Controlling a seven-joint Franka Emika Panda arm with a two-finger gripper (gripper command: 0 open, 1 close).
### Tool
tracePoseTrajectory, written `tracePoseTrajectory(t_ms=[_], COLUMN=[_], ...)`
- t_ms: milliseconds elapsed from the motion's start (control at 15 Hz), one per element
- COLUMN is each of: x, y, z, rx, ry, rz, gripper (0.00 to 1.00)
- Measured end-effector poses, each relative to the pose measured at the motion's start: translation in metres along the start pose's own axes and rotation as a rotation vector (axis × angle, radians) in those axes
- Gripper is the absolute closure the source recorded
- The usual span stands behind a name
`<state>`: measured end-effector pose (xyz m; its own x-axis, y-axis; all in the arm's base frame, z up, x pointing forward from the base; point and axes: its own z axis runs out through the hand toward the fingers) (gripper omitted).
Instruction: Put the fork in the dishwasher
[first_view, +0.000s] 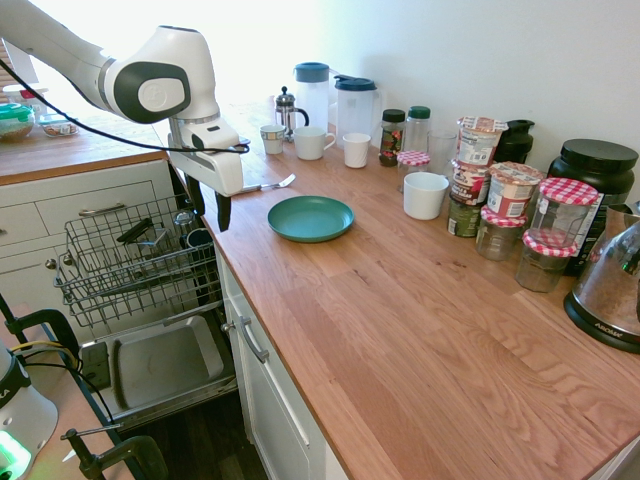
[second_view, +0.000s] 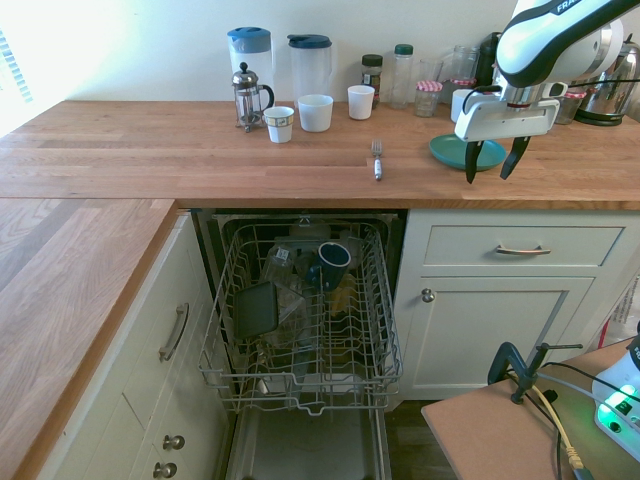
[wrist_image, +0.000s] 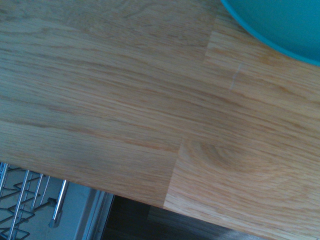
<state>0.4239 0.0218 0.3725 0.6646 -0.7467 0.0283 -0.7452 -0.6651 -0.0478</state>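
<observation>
The silver fork lies flat on the wooden counter, tines toward the wall, above the open dishwasher; in the first exterior view the fork shows just past my hand. The dishwasher's grey wire rack is pulled out over the lowered door panel and holds a dark mug and other items. My gripper hangs open and empty over the counter's front edge, in front of the teal plate, to the fork's left in that view. The wrist view shows bare wood, the plate's rim and a corner of the rack.
Along the wall stand a French press, two jugs, white cups and several jars. A black kettle and a metal appliance sit at the counter's far end. White drawers with metal handles flank the dishwasher.
</observation>
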Motion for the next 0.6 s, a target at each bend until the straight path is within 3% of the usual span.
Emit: tracePoseTrajectory(t_ms=[333, 600], x=[0.009, 0.001], y=[-0.012, -0.052], z=[-0.011, -0.019], rx=[0.027, 0.074], ry=[0.02, 0.051], rz=[0.016, 0.123], gripper=[0.0, 0.0])
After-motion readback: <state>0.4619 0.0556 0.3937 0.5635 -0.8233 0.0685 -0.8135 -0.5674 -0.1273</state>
